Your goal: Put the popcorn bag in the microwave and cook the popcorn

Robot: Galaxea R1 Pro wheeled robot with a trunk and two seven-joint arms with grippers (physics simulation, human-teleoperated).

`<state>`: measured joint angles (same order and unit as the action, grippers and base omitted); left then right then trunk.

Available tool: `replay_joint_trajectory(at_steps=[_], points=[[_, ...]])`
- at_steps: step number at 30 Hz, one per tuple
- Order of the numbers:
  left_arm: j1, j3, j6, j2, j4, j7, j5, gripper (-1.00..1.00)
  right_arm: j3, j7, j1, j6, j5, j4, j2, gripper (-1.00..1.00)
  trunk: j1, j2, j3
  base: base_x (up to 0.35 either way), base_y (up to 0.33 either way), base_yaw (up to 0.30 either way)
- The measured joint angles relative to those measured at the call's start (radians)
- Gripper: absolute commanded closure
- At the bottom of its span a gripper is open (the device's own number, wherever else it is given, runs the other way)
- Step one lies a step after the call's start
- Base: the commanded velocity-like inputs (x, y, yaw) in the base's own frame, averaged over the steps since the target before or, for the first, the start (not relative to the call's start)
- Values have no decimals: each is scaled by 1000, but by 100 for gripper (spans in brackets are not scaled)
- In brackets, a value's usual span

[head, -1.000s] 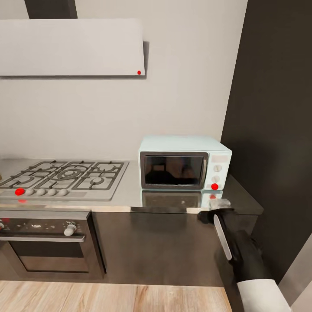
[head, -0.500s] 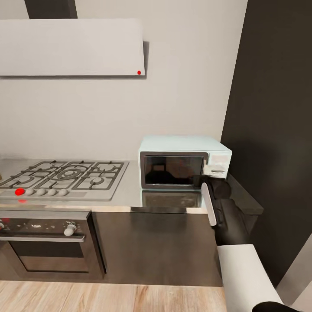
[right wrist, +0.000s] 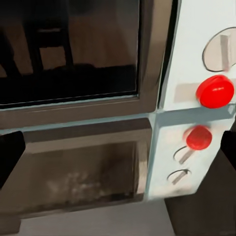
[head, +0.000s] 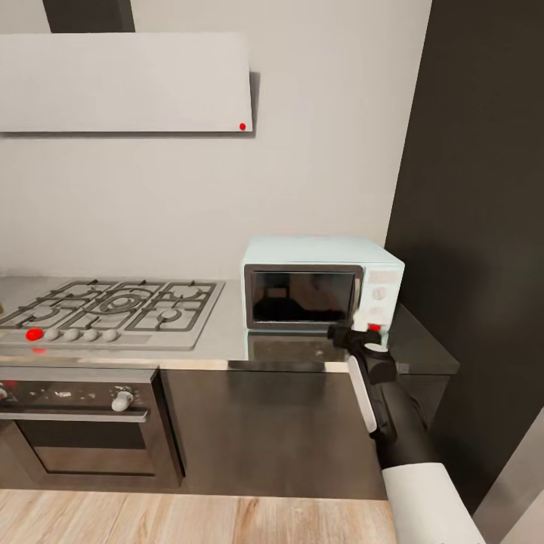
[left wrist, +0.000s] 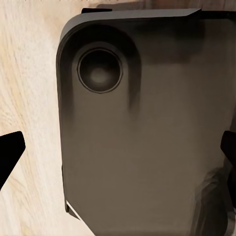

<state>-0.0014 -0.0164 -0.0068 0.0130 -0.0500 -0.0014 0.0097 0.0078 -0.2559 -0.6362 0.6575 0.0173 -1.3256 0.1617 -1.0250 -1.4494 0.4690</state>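
The pale mint-blue microwave stands on the grey steel countertop with its dark glass door shut. My right gripper hovers just in front of the door's lower right corner, beside the white knob panel. In the right wrist view the door glass and the red button are close, and the gripper is open with its black fingertips far apart. My left gripper is open over my dark base. The popcorn bag is out of view.
A steel gas hob with grates lies left of the microwave, over a built-in oven. A white hood hangs above. A dark tall wall panel borders the counter's right end. Wooden floor runs below.
My right arm rose from the counter's front edge to the microwave's knob panel, then came down and leftwards to the door's lower right corner. The camera has not moved.
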Motion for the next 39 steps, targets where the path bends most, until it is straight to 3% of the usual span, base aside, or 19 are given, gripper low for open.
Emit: replay_joint_trajectory(at_steps=[7,9,14,20,26,29,34,39], points=[[0,1,1,-1,0,0,0,-100,0,11,2,-145,6,65,-8,-100,0,0,0,0,0,0],[0,1,1,-2,0,0,1,-100,0,11,2,-166,21,62,-24,-100,0,0,0,0,0,0],[0,1,1,-2,0,0,10,-100,0,10,2,-181,31,56,-43,-100,0,0,0,0,0,0],[0,2,0,-6,0,0,72,-100,1,11,2,-175,41,59,-44,-100,0,0,0,0,0,0],[0,2,0,-6,0,0,76,-100,1,11,2,-182,42,66,-45,-100,0,0,0,0,0,0],[0,2,0,-5,-1,0,76,-100,1,15,2,-185,77,68,-46,-100,0,0,0,0,0,0],[0,2,0,-4,-1,0,76,-100,-2,154,2,-182,98,68,-90,-100,0,0,0,0,0,0],[0,2,0,-3,-1,0,76,-100,-3,169,2,-182,102,67,-95,-100,0,0,0,0,0,0]])
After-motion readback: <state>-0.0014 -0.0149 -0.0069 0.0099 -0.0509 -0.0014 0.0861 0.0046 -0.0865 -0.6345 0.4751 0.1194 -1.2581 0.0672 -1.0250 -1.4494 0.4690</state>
